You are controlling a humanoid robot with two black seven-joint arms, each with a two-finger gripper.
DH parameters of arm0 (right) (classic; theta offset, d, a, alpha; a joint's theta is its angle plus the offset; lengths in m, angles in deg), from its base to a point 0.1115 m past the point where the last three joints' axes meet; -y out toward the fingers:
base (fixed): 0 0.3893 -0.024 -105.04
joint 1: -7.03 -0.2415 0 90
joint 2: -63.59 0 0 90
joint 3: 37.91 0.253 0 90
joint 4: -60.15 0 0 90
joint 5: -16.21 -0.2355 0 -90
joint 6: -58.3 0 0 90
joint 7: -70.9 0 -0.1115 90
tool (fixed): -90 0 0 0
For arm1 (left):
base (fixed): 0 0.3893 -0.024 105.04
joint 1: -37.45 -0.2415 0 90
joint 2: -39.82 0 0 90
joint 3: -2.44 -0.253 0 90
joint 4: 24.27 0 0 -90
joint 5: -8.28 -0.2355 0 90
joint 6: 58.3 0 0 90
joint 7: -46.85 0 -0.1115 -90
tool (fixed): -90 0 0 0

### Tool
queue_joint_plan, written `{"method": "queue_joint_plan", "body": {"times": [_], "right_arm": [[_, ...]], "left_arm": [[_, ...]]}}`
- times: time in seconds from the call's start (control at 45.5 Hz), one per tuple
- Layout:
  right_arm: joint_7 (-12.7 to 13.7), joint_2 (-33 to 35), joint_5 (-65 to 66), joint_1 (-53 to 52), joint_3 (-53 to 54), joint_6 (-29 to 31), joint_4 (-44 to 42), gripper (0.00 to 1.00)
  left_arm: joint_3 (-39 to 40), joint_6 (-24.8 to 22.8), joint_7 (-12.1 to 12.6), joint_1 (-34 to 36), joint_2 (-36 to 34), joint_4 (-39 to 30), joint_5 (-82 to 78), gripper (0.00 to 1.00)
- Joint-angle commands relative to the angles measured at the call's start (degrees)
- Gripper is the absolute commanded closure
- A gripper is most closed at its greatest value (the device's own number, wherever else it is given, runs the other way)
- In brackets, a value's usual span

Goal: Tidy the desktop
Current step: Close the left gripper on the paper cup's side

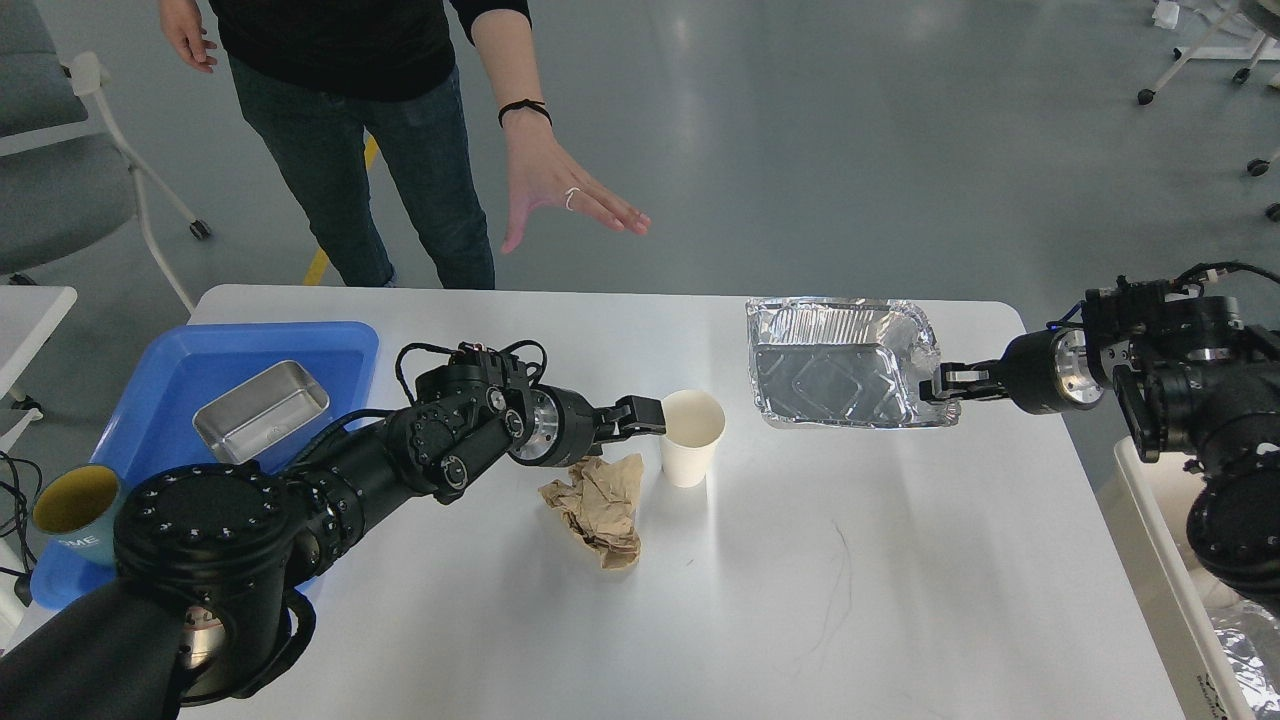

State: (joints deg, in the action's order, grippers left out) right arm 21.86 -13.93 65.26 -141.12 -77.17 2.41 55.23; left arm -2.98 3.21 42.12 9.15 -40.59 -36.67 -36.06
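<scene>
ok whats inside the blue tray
The blue tray holds a steel tin, which looks empty, and a yellow-lined cup at its near end. The left arm covers the tray's near right part, so anything there is hidden.

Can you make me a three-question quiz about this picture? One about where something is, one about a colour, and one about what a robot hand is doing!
1. Where is the metal box?
A. in the blue tray
B. under the desktop
C. inside the paper cup

2. What colour is the crumpled paper?
A. green
B. brown
C. pink

3. What is the right gripper doing?
A. lying flat on the floor
B. gripping the foil pan by its edge
C. carrying the paper cup

Answers: 1 A, the box sits inside the tray's rim. 2 B, it is a tan-brown wad beside the cup. 3 B, its fingers close on the pan's right rim.
</scene>
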Motion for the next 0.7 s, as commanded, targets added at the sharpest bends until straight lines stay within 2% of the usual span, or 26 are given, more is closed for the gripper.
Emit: {"method": "queue_joint_plan", "body": {"times": [0.0,0.461,0.527,0.681], "right_arm": [[0.00,0.00,-0.01,0.23,0.05,-0.01,0.00,1.00],[0.00,0.00,-0.01,0.23,0.05,-0.10,0.00,1.00],[0.00,0.00,-0.01,0.23,0.05,-0.10,0.00,1.00],[-0.09,0.44,-0.01,0.23,0.14,-0.10,0.00,1.00]], "left_arm": [[-0.12,0.45,-0.19,-0.08,0.08,0.00,-0.23,0.19],[-0.12,0.89,-0.45,-0.53,-0.01,0.09,-0.05,0.19],[-0.12,0.71,-0.45,-0.52,-0.01,0.09,-0.05,0.16],[-0.12,0.45,-0.45,-0.17,-0.01,0.00,0.30,0.04]]}}
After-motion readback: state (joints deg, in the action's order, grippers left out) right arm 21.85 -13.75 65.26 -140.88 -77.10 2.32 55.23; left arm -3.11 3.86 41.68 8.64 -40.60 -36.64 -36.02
